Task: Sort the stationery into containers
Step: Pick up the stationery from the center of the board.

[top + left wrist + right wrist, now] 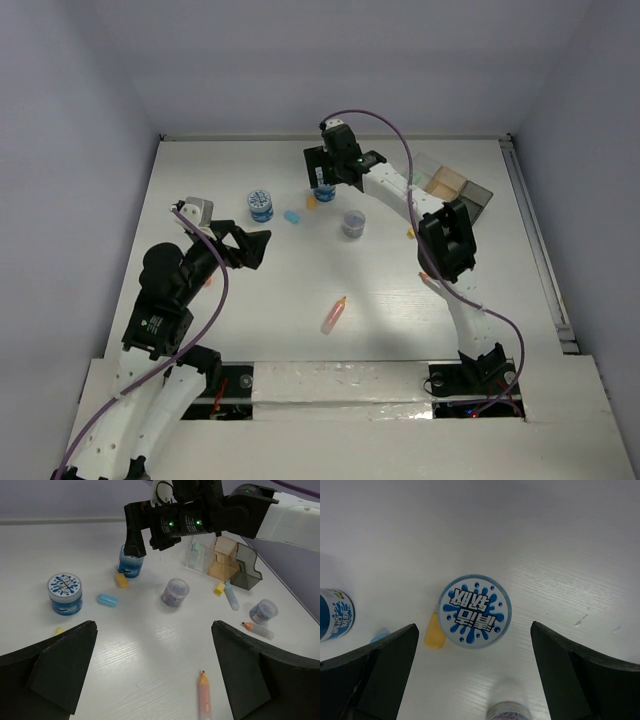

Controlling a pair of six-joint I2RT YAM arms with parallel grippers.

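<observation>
The right gripper (475, 680) hangs over a small round jar with a blue-and-white splash lid (474, 611), jaws spread wide and empty; a yellow eraser block (434, 633) lies just beside the jar. The left gripper (156, 675) gapes equally wide, holding nothing. The clear plastic box (198, 555) and dark shallow tray (248, 572) stand well to the jar's right.

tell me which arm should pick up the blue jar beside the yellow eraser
Right, most likely. The right gripper is open directly over the jar, with a jaw on each side of it. The left gripper, also open, is farther left, away from the jar.
</observation>
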